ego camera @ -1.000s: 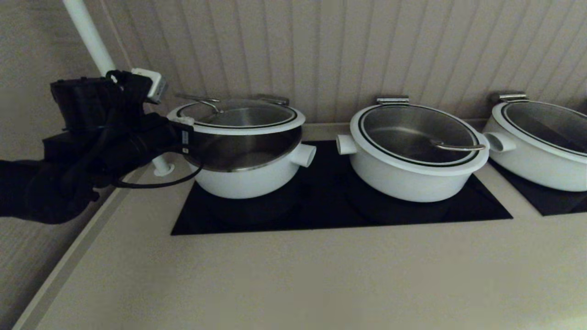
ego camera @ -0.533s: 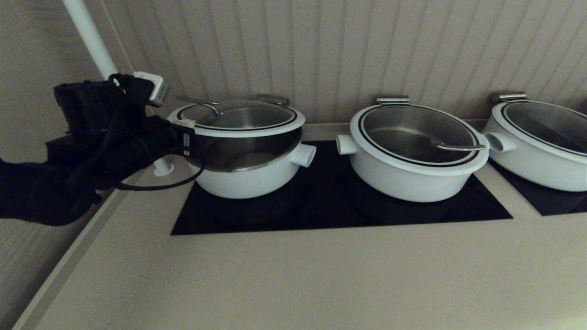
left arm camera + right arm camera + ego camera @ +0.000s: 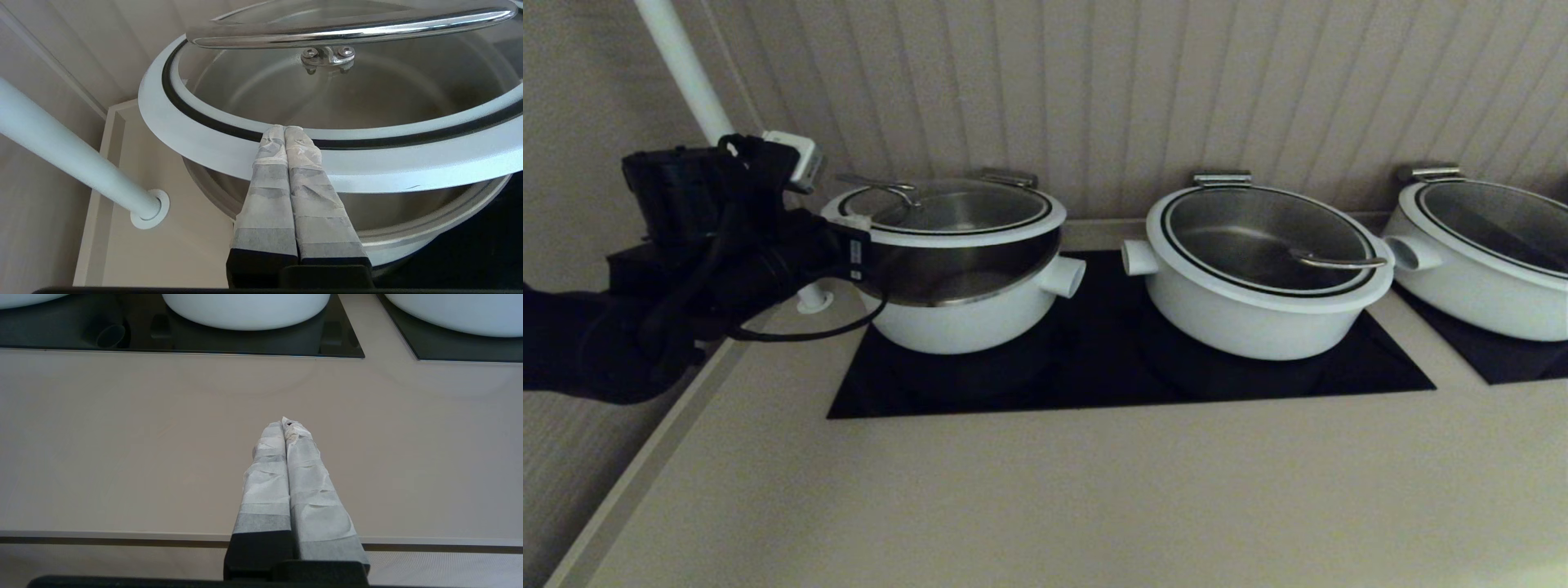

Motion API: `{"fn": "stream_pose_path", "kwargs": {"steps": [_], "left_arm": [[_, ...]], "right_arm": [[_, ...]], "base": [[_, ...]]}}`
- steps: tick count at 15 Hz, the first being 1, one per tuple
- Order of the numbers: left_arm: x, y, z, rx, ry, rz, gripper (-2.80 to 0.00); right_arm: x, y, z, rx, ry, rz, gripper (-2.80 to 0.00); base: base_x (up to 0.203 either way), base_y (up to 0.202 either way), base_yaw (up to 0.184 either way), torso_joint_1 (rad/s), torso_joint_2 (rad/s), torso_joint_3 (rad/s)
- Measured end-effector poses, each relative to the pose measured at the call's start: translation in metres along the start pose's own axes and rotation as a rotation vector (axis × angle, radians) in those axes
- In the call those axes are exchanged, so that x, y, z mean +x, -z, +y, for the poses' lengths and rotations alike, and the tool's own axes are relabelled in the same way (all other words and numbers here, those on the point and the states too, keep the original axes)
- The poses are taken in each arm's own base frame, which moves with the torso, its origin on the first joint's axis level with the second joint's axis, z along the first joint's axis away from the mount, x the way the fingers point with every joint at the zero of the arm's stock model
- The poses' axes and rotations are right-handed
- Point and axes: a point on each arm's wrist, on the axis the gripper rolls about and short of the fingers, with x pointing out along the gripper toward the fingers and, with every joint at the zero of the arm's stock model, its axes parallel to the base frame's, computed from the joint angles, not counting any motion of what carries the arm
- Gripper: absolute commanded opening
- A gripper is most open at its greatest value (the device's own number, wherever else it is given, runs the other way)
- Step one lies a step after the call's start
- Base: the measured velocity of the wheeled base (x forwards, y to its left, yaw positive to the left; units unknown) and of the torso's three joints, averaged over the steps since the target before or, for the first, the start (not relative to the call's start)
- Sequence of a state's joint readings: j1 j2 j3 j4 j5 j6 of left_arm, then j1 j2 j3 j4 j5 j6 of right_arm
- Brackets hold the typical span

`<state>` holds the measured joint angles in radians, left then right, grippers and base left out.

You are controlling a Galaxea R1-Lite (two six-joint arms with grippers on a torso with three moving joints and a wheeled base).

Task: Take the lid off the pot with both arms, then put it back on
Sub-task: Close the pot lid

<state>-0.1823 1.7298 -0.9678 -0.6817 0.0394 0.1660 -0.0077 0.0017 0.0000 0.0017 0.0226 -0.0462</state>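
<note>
The left white pot (image 3: 964, 322) stands on the black hob. Its glass lid (image 3: 956, 208) with a white rim is raised above the pot, leaving a gap that shows the steel inside. The lid's metal handle (image 3: 882, 186) is at its left. My left gripper (image 3: 854, 220) is shut, and its taped tips lie on the lid's left rim (image 3: 204, 134); the wrist view shows the tips (image 3: 284, 128) reaching the black seal. My right gripper (image 3: 286, 422) is shut and empty, low over the counter's front part, out of the head view.
Two more white pots with closed lids stand to the right, one in the middle (image 3: 1258, 278) and one at the far right (image 3: 1486, 253). A white pole (image 3: 686, 73) rises beside the left arm. A ribbed wall runs close behind the pots.
My left arm has barely moved. The lid stays raised at about the same height.
</note>
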Motion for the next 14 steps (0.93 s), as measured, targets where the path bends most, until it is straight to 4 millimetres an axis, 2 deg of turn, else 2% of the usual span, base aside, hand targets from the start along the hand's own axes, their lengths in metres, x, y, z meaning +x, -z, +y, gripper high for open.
{"fn": "stream_pose_path", "kwargs": {"steps": [14], "left_arm": [[0.0001,0.0078,-0.0013,-0.008,0.005,0.026,-2.80]], "right_arm": [[0.0000,0.0000,0.0000,0.000,0.000,0.000,-2.80]], "base": [[0.000,0.000,0.000,0.000,0.00,0.000]]}}
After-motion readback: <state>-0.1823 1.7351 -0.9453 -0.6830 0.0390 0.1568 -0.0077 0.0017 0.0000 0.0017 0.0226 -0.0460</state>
